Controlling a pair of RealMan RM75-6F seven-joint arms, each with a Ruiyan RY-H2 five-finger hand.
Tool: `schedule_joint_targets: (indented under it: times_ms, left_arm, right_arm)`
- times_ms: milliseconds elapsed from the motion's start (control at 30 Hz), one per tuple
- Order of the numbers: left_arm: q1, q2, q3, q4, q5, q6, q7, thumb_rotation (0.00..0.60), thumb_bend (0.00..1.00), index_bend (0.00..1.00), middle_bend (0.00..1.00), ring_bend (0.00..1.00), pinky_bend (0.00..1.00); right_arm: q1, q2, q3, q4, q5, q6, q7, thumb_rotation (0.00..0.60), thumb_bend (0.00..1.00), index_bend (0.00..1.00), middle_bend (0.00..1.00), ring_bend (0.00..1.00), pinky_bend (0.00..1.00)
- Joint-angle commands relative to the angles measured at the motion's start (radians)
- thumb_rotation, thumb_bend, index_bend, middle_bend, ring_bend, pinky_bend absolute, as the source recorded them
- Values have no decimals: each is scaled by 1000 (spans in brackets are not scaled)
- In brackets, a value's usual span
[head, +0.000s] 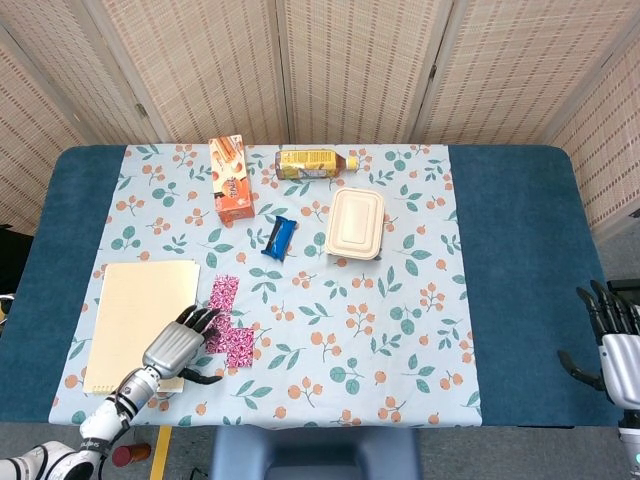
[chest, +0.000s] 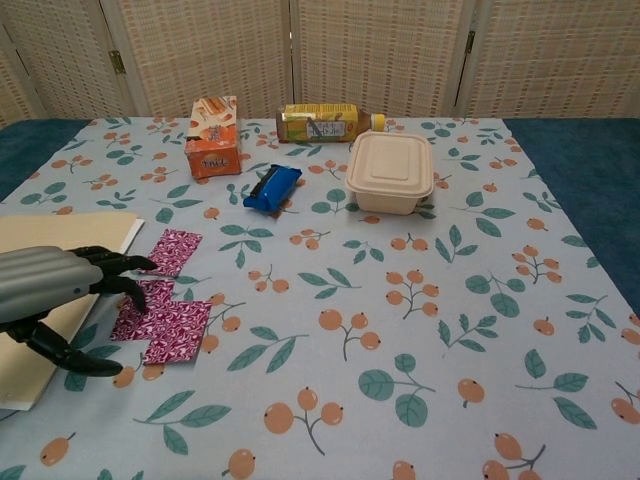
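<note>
My left hand (head: 172, 347) is down at the near left of the table, fingers apart and curved, thumb below; in the chest view the left hand (chest: 48, 288) has its fingertips on the left end of the pink patterned packets (chest: 162, 320). It holds nothing. Another pink packet (chest: 172, 250) lies just beyond; in the head view these pink packets (head: 231, 343) lie right of the hand. My right hand (head: 617, 345) is off the table's right end, fingers spread and empty, seen in the head view only.
A cream notepad (head: 140, 310) lies under and left of the left hand. At the back stand an orange carton (head: 232, 180), a lying yellow bottle (head: 312, 163), a beige lidded box (head: 356, 222) and a blue packet (head: 280, 238).
</note>
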Motion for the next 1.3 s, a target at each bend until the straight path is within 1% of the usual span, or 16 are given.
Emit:
schedule_joint_targets:
  times_ms: [33,133,267,433,767,1300]
  left_arm:
    - [5,10,8,-4,7,3,-6,236,151,285,0,0,0]
    - [11,20,12,-11,17,11,-13,235,151,286,0,0,0]
    - [18,19,5,-25,42,43,-27,236,151,284,0,0,0]
    - [4,1,-4,-32,51,30,-15,237,151,280,0,0,0]
    - [-4,-24,-6,-23,15,-7,35,236,151,277,0,0,0]
    - [21,9,6,-15,-4,8,29,237,151,278,0,0,0]
  right_arm:
    - [-2,1,0,-1,-1,3,0,600,285,0,0,0,0]
    - [-4,1,0,-2,-3,9,0,600,283,0,0,0,0]
    - [-8,0,-3,0,-4,11,2,600,284,0,0,0,0]
    - [-12,-1,-3,6,-1,15,9,600,284,0,0,0,0]
    - [-14,-5,-2,18,6,10,20,600,284,0,0,0,0]
    - [-12,-8,1,18,2,11,19,600,284,0,0,0,0]
